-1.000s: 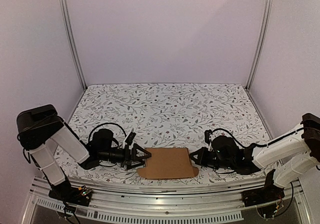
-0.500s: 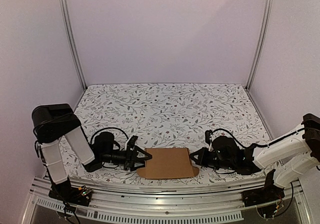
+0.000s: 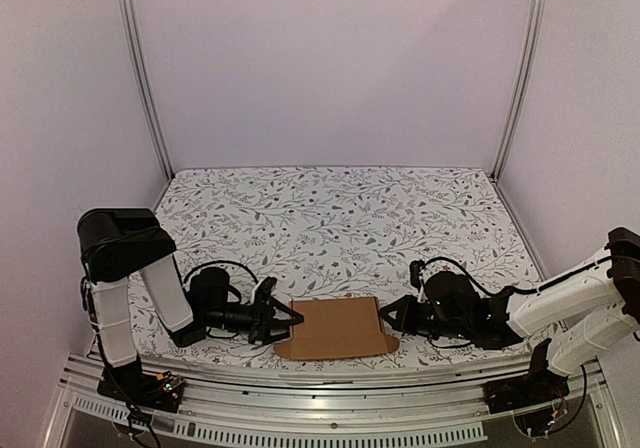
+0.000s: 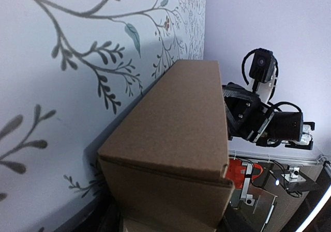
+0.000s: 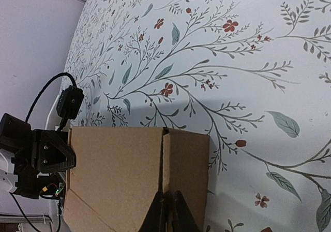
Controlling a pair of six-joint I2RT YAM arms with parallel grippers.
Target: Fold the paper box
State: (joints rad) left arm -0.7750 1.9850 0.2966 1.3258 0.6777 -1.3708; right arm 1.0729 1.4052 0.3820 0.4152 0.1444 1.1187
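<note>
The paper box is plain, unprinted brown. The table has a white cover patterned with grey branches and leaves, dotted with small red flowers. The walls are pale lilac. The left arm and right arm are white with black joints.

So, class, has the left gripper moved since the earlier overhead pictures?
Barely. Against the fixed left post, the left gripper has stayed nearly in place, at the paper box.

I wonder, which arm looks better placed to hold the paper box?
Left, probably. The left gripper already grips the paper box at its left end; the right gripper at the other end is shut and would have to open first.
</note>
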